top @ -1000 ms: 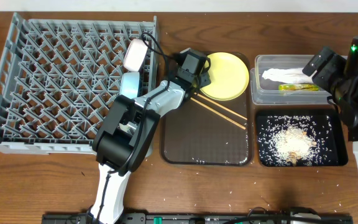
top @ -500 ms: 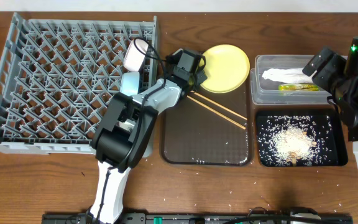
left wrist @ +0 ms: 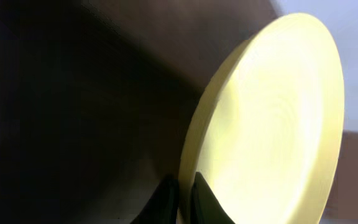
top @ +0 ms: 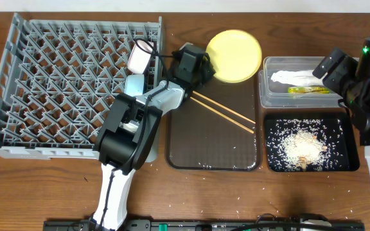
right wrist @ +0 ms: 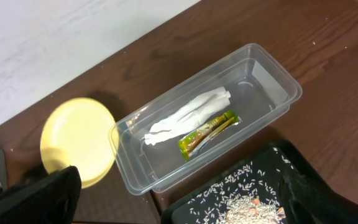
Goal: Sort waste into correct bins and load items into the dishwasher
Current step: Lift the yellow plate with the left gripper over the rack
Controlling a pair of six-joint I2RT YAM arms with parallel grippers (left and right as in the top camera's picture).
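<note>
The left arm (top: 162,99) is leaning over the brown tray's (top: 214,151) far edge, the left gripper (left wrist: 182,198) pinching the tilted yellow plate (top: 237,52) by its rim; the right gripper (top: 331,65) is hanging wide.

we see the yellow plate (top: 235,56) tilted up on edge, its rim pinched by the left gripper (left wrist: 182,194). the two chopsticks (top: 223,112) lie side by side on a diagonal near it. the white tissue (right wrist: 188,115) and the green-and-orange wrapper (right wrist: 207,132) lie in the clear tub (right wrist: 272,68). rice crumbs (top: 304,147) cover the black tray (top: 310,169). the grey rack (top: 63,83) holds a pinkish-white bowl (top: 140,56) and a light blue bowl (top: 133,85) at its right edge.
</note>
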